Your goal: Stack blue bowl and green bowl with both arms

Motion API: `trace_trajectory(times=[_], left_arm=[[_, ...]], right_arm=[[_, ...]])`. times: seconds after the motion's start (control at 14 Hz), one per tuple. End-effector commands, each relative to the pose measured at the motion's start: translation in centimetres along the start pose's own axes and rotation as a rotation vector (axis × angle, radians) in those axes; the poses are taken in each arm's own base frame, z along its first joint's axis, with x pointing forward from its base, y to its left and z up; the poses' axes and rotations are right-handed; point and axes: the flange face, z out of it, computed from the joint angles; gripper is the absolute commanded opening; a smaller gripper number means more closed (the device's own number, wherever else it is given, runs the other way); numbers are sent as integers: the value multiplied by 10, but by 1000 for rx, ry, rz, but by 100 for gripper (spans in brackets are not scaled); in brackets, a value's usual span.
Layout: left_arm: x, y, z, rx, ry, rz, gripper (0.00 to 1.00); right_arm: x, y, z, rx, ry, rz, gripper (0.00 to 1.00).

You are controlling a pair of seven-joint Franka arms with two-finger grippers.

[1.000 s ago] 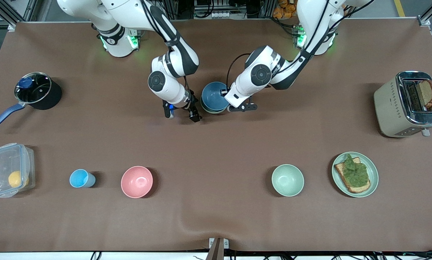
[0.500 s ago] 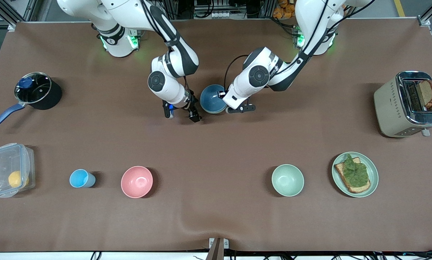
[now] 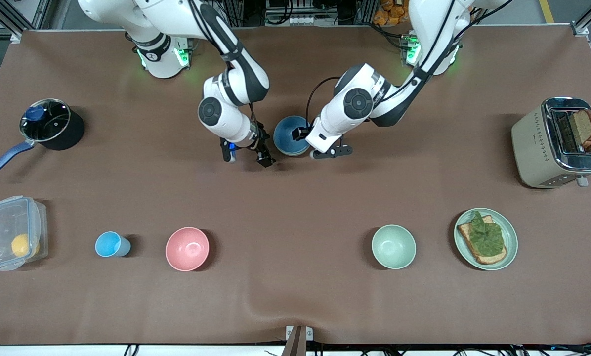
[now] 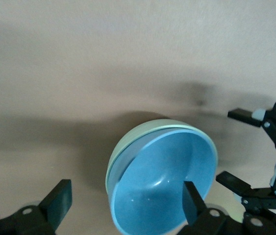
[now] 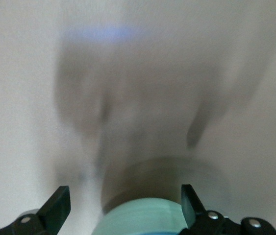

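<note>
The blue bowl (image 3: pixel 290 134) sits nested inside a green bowl (image 4: pixel 128 149) on the brown surface (image 3: pixel 295 207), midway between the two arms' ends; in the left wrist view only a pale green rim shows around the blue one. The left hand (image 3: pixel 320 143) hangs at the stack's edge, fingers (image 4: pixel 59 200) spread wide with both clear above the bowls, neither visibly pressing the wall. The right hand (image 3: pixel 248 154) hovers just beside the stack toward the right arm's end, fingers (image 5: pixel 59 203) spread and holding nothing. Nearer the front camera a second green bowl (image 3: pixel 393 246) stands alone, with a pink bowl (image 3: pixel 187 248), a light-blue cup (image 3: pixel 109 244), a lidded clear box (image 3: pixel 13 232) and a green plate (image 3: pixel 510 240) of toast and lettuce in the same row. A saucepan (image 3: pixel 51 123) and a toaster (image 3: pixel 555 143) stand at opposite ends. No legible writing or brand shows on anything
</note>
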Motion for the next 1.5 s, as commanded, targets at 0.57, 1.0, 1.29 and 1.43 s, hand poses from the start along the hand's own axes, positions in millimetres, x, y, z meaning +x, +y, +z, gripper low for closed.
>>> trace_trajectory(times=[0.57,1.0,1.29,1.43], left_arm=[[105,-87,-271,109,225,-167,100],[117,-154,-342,105,310,-194,100],[111,-177,-355,150,308,-172,100],[108,-209,-376,180,309,-128,100]], right_arm=[[81,0,-110,-198,69,-76,100],[180,8,-199,-259,-3,-224,100],[239,9,-264,-362,13,-473,100],[280,11,-311,-352,-22,-585,100]])
